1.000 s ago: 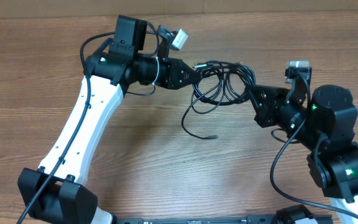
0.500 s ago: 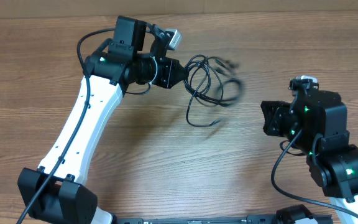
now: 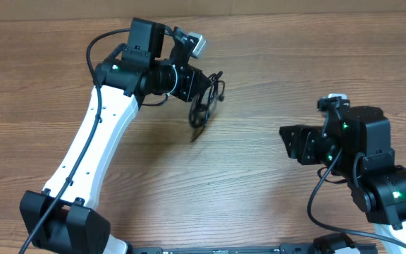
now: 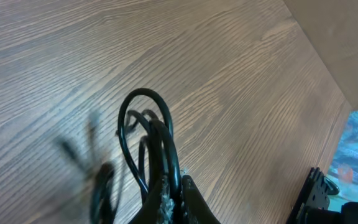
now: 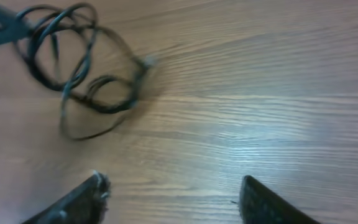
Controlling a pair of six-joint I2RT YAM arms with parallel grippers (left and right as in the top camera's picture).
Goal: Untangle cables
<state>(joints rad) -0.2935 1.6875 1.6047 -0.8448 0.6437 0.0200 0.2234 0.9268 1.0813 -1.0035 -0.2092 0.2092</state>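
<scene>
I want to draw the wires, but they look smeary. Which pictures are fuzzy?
Overhead: the cables in the left hand are slightly smeared, the table sharp. Left wrist: the middle loops are crisp, the strands at left blurred. Right wrist: the whole bundle looks soft, with pale glare on the wood.

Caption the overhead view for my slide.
Left gripper grips the tangled black cables; right gripper stands open, apart from them, over the wooden table.

- The overhead camera looked down at a slant from high above the cables (image 3: 206, 106).
- The left wrist camera sat right against them.
- The right wrist camera faced them from farther off; all three views shared them.
</scene>
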